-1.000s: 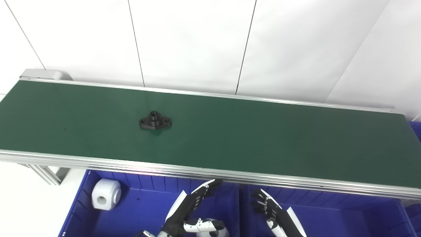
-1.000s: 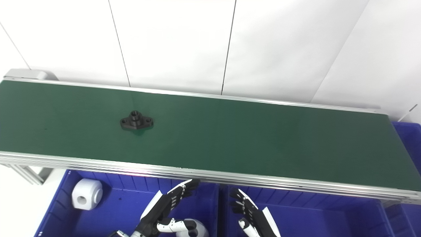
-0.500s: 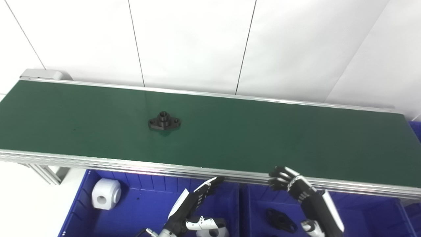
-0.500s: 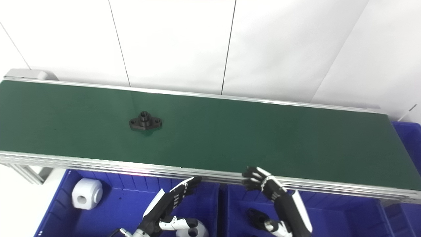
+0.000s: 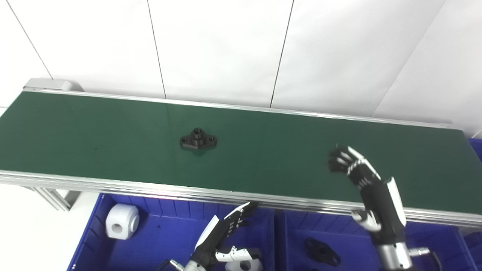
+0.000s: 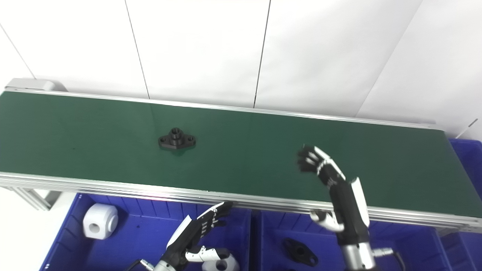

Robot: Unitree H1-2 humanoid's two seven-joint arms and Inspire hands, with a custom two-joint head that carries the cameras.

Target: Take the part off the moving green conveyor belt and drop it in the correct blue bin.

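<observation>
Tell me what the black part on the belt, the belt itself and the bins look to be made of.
Black flanged part: dark and matte with crisp holes and a raised hub, so likely blackened metal or hard plastic; the look leaves it open.
Green conveyor belt: smooth, faintly sheened, probably rubber or PVC, edged by bright aluminium-looking rails.
Blue bins: glossy, evenly coloured, ribbed walls, apparently moulded plastic.
</observation>
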